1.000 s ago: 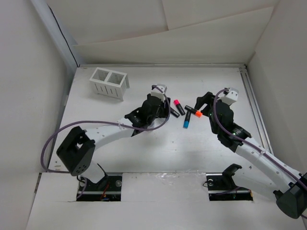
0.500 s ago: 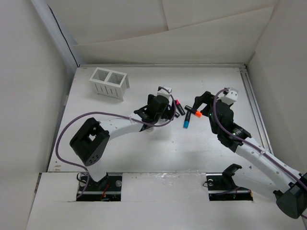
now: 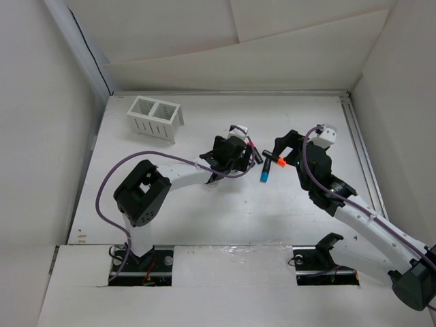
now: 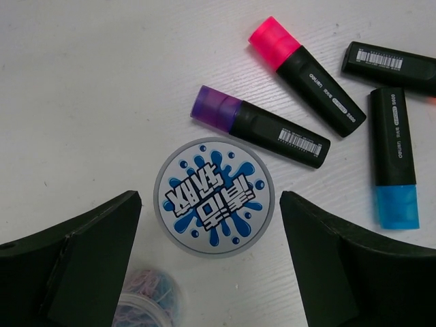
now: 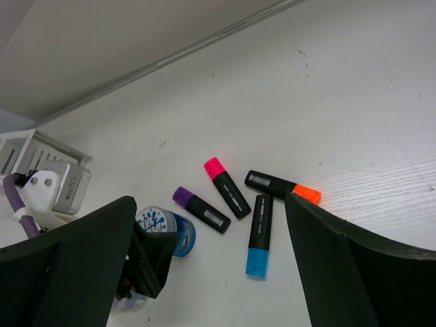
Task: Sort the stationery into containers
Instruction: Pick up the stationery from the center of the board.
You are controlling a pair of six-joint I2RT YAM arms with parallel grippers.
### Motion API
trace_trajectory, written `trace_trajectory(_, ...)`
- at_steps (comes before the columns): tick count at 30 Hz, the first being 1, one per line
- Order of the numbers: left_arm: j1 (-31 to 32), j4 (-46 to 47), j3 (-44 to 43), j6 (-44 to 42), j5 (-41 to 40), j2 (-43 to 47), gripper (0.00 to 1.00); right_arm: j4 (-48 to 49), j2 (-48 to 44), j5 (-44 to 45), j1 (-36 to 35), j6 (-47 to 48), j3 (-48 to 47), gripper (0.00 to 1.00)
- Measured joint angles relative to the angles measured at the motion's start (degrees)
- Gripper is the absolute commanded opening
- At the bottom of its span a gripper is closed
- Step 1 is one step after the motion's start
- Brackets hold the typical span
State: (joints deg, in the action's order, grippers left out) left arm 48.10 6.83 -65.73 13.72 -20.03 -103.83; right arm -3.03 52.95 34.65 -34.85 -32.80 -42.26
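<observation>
Four short black markers lie together: pink-capped [image 4: 306,66], purple-capped [image 4: 259,126], blue-capped [image 4: 394,167] and orange-capped [image 5: 283,186]. A round grey-rimmed tub [image 4: 213,197] with a blue splash label sits just left of them. My left gripper [image 4: 214,272] is open right above the tub, jaws either side and not touching. In the top view the left gripper [image 3: 238,151] hides the tub. My right gripper [image 3: 281,155] is open and empty, above the orange marker [image 3: 281,162] and blue marker [image 3: 264,174]. The white two-compartment box [image 3: 155,117] stands at the far left.
A small clear pot of coloured rubber bands [image 4: 146,306] sits under the left gripper, near its left jaw. The table's walls rise at the back and on both sides. The left arm's purple cable [image 3: 112,180] loops over the table's left part.
My left arm has lowered its gripper towards the round tub. The right arm has barely moved. The markers have not moved.
</observation>
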Motion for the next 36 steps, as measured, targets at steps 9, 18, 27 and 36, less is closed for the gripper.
trace_trajectory(9,0.0,-0.2,-0.8,-0.2,-0.8,-1.2,0.41,0.0,0.0,-0.9,0.0,0.3,0.0,0.96)
trace_trajectory(18,0.0,-0.4,2.8,0.8,-0.8,4.0,0.32,0.1,-0.5,-1.1,0.0,0.4,0.1,0.96)
trace_trajectory(27,-1.2,1.2,4.3,4.9,-2.5,17.5,0.32,0.5,-0.9,-1.9,0.0,0.4,0.1,0.96)
trace_trajectory(36,-5.2,1.0,6.3,8.0,-7.0,20.4,0.32,0.6,-0.9,-3.7,0.0,0.4,0.1,0.96)
